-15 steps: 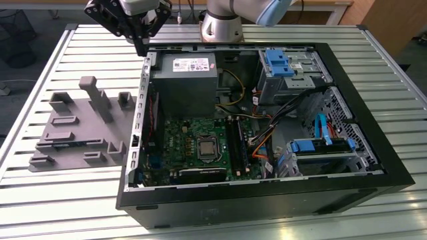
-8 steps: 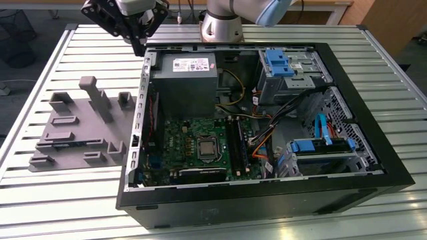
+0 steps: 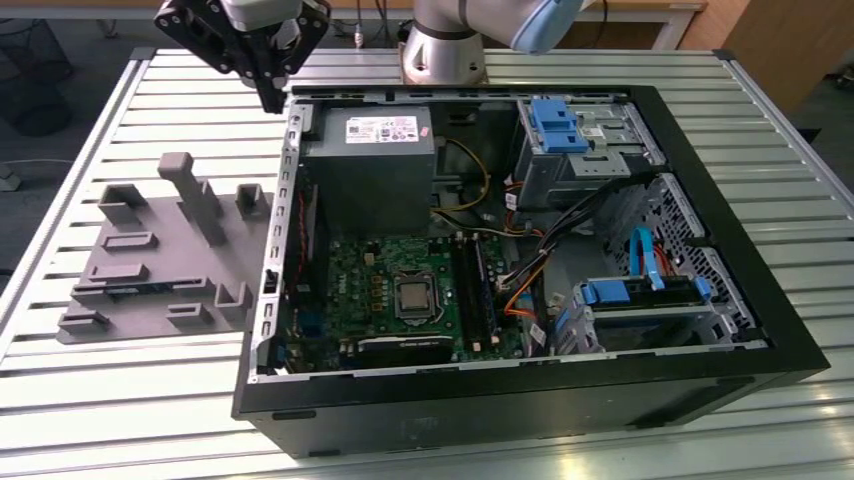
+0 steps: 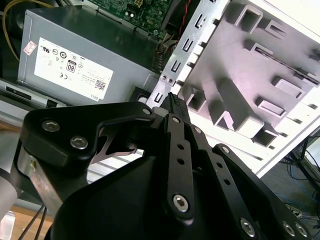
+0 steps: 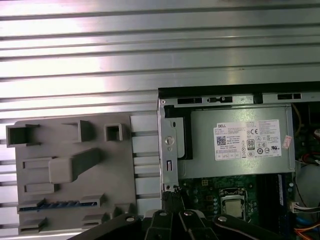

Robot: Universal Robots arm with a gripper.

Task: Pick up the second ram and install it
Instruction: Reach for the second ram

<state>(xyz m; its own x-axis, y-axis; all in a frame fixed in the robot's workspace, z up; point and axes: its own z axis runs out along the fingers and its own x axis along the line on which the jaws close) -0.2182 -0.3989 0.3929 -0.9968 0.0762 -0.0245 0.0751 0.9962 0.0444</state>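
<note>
The second ram (image 3: pixel 131 290) stands on its long edge in a slot of the grey plastic fixture (image 3: pixel 160 240) on the table, at the exterior view's left of the open computer case (image 3: pixel 534 400). In the first wrist view the ram (image 5: pixel 60 205) shows as a thin dark strip with bluish chips near the fixture's (image 5: pixel 75 165) edge. My gripper (image 3: pixel 275 98) hangs high above the case's back left corner, well apart from the ram. Its fingers (image 4: pixel 172 107) are pressed together, shut on nothing. The long black motherboard slots (image 3: pixel 470 290) lie inside the case beside the processor socket (image 3: pixel 416 296).
A grey power supply (image 3: pixel 367 165) fills the case's back left, just under the gripper. Blue drive cages (image 3: pixel 567 125) and cables (image 3: pixel 641 260) crowd the case's right side. The slatted metal table (image 3: pixel 134 400) is bare in front of the fixture. The arm's base (image 3: pixel 447 50) stands behind the case.
</note>
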